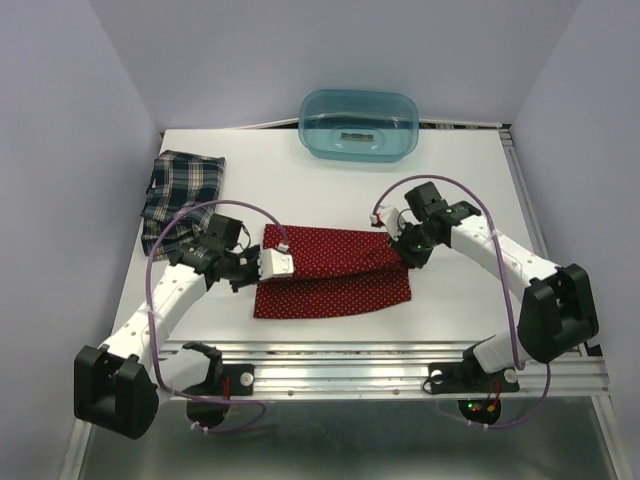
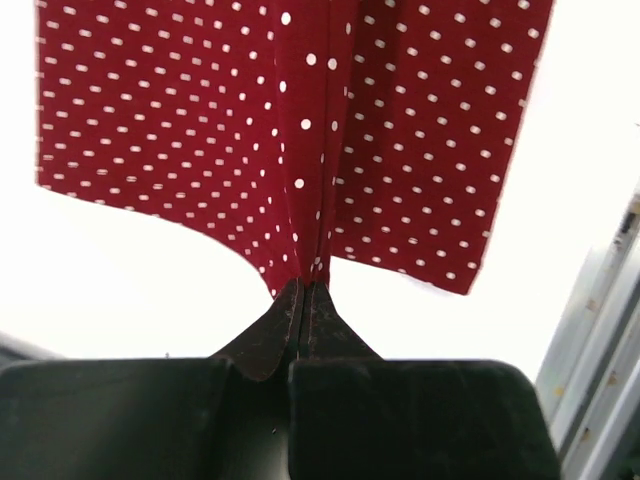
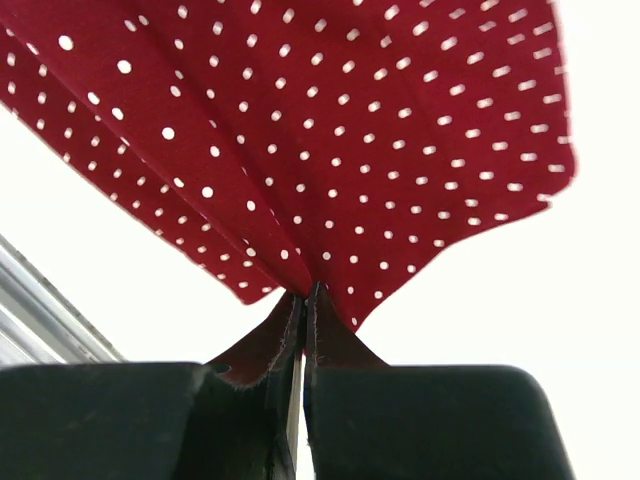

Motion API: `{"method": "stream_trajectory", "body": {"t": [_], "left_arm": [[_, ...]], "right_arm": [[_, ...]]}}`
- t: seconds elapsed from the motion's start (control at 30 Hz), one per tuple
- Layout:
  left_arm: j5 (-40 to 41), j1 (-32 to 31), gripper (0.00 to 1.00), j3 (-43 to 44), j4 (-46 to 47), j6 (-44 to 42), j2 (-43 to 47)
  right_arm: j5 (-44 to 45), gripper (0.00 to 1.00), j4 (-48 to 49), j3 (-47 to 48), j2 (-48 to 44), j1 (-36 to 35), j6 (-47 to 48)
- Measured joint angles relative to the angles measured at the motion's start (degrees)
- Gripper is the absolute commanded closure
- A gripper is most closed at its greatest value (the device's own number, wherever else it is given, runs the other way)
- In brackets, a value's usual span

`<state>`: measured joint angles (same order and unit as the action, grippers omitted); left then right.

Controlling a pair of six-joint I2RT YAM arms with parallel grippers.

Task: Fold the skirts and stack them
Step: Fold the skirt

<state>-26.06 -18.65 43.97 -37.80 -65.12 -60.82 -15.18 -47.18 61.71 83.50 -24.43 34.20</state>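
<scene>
The red skirt (image 1: 335, 272) lies spread on the tabletop (image 1: 330, 190), nearer the arms than the teal tub (image 1: 360, 125) and well apart from it. The left fingers (image 2: 272, 335) are clenched on a pinched fold at the skirt's left edge. The right fingers (image 3: 338, 342) grip a fold at its right edge the same way. The plaid skirt (image 1: 180, 195) lies rumpled to the tub's left, untouched.

Top camera: above near table (image 1: 330, 190) edge, looks down toward far edge, whole table seen. Wrist cameras: close behind own fingers (image 2: 262, 345), facing red skirt (image 1: 335, 280), shared with top view.
</scene>
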Motion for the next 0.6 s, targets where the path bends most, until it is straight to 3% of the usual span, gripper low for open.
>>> {"method": "stream_trajectory", "body": {"t": [0.27, 0.6], "left_arm": [[-0.22, -2.19, 1.0, -4.85, -2.01, -0.02, 0.92], [1.75, -3.04, 1.0, -7.58, 0.35, 1.07, 0.33]], "right_arm": [[-1.07, 0.99, 1.77, -7.5, 1.42, -1.92, -0.57], [-1.09, 0.99, 2.99, -7.87, 2.86, -1.99, -0.59]]}}
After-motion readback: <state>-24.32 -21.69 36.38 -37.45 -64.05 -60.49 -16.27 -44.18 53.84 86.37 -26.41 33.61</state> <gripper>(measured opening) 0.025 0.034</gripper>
